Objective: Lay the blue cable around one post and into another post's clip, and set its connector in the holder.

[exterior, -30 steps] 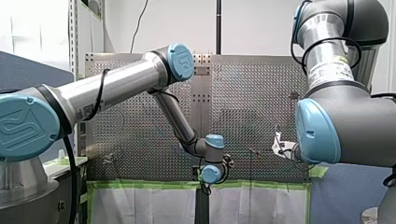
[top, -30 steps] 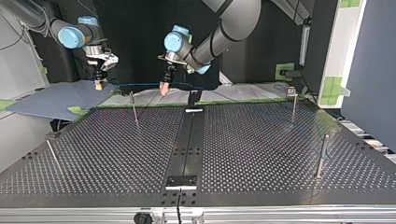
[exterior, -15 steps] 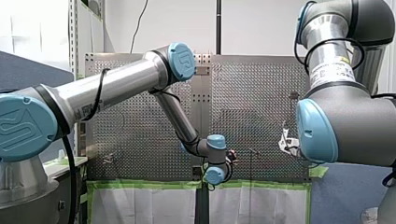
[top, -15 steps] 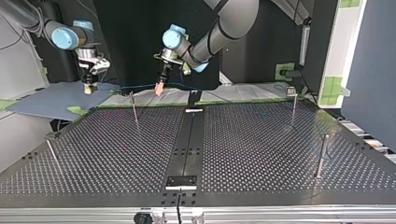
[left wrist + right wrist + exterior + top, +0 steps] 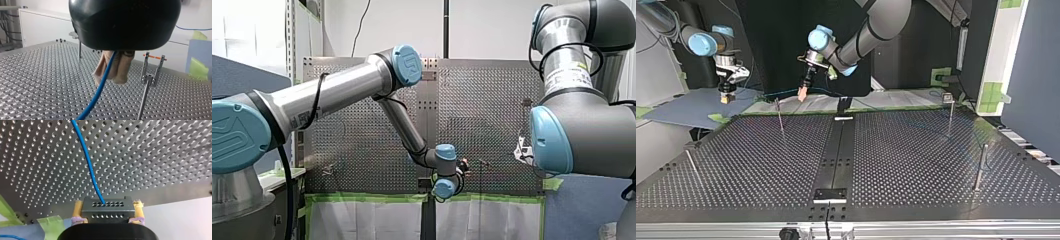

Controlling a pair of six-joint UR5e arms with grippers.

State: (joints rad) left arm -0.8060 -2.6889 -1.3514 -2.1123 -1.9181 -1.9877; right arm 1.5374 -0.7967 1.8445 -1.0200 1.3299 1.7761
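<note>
So the blue cable (image 5: 767, 92) is stretching sideways between both grippers along the far edge of the perforated table (image 5: 916, 165) in the top view. The thin post (image 5: 780, 116) is standing between them, just camera-side of that line. My left gripper (image 5: 801, 94) is sitting closer to it, beige pads (image 5: 120, 67) pinching the cable. My right gripper (image 5: 726, 98) is clamping the grey connector (image 5: 107, 207) between yellow pads (image 5: 78, 210). Only the left wrist view is showing the forked clip (image 5: 152, 65) beside the pads.
</note>
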